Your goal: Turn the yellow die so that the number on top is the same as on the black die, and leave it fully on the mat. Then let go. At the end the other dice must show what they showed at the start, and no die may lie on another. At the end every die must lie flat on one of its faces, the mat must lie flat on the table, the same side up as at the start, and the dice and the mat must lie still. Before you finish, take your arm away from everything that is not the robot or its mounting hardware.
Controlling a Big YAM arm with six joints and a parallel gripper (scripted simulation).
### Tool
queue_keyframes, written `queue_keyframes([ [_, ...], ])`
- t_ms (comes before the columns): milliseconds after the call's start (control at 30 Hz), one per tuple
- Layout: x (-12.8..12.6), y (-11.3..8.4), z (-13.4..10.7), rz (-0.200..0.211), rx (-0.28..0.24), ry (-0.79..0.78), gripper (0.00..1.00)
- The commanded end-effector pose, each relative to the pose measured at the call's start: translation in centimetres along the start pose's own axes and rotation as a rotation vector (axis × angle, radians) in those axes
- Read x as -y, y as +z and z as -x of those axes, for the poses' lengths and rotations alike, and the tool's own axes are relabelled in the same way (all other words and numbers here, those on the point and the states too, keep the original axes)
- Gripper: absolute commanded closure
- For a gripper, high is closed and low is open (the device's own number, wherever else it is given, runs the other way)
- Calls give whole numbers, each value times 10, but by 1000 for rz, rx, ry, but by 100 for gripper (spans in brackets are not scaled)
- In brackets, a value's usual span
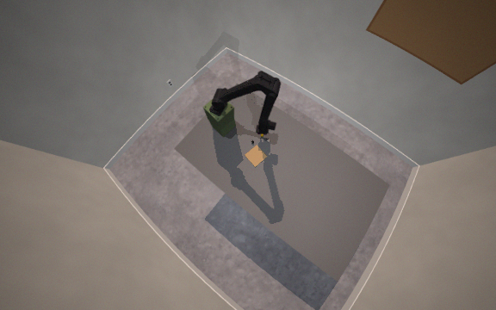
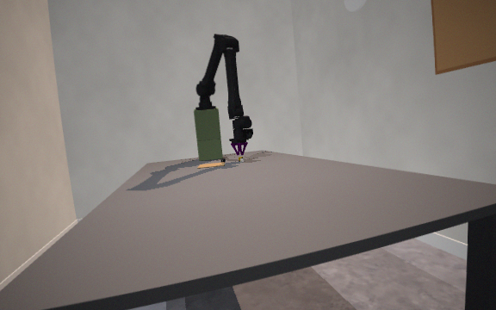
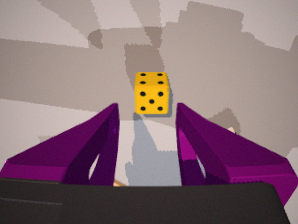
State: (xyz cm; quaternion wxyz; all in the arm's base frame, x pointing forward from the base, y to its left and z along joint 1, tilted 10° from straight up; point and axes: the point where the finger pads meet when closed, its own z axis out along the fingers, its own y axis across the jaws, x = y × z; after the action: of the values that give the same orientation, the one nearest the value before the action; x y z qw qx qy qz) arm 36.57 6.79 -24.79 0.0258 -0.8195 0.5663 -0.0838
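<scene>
One yellow die (image 3: 152,94) flat, square to open pincer (image 3: 148,117).

Grey walls (image 2: 360,99), brown wall panel (image 2: 472,34), dark-legged table (image 2: 274,224).

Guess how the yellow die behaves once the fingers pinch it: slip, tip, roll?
The yellow die looks like a rigid cube with flat faces, so it probably rests stable and tumbles face to face rather than rolling. It is small beside the open gripper, so an off-centre pinch may twist it. Its smooth faces might slip.
</scene>
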Motion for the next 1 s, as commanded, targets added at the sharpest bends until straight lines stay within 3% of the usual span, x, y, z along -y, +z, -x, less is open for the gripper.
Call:
queue_keyframes([
  [0, 3, 5, -2, -9, 4, -3, 66],
  [133, 9, 3, -3, -23, 2, -3, 66],
  [967, 5, 6, -2, -10, 4, -3, 66],
])
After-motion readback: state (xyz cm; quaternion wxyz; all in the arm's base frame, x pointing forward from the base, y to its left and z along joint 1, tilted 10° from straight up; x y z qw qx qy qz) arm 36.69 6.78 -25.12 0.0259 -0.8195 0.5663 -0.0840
